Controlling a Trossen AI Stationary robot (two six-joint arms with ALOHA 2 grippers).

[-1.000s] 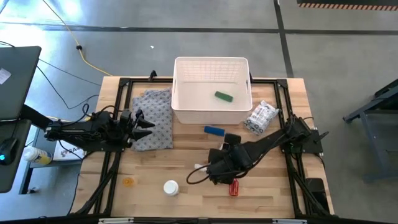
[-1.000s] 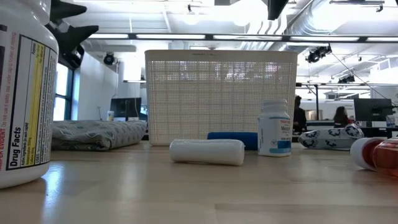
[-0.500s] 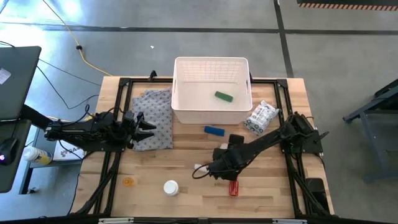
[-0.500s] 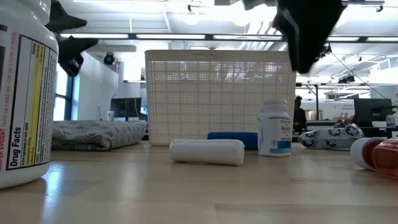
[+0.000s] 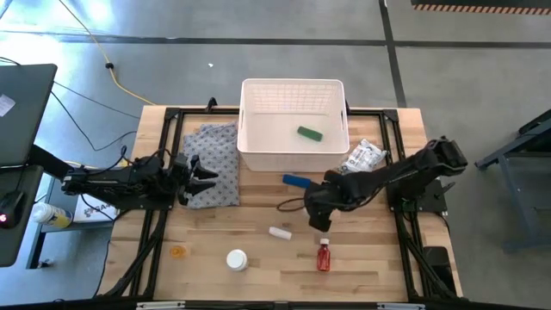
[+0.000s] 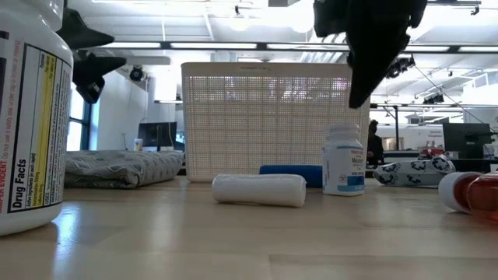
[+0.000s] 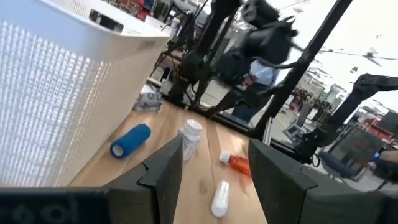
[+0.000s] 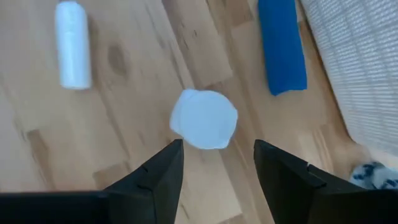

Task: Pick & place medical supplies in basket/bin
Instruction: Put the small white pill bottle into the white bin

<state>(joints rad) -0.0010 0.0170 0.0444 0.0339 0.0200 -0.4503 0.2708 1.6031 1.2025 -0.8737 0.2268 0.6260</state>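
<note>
The white basket point(image 5: 293, 125) sits at the far middle of the table with a green tube point(image 5: 309, 133) already inside, and the grey cloth point(image 5: 212, 164) lies just left of it, where the left claw point(image 5: 203, 173) hangs with its fingers apart and empty. In front of the basket, near the blue roll point(image 8: 282, 46), the right claw point(image 8: 214, 163) hovers with fingers apart straight above a small upright white pill bottle point(image 8: 204, 119), holding nothing. If it comes down off-centre, I reckon a fingertip could tip the bottle and send it rolling toward the white roll point(image 5: 279, 232).
</note>
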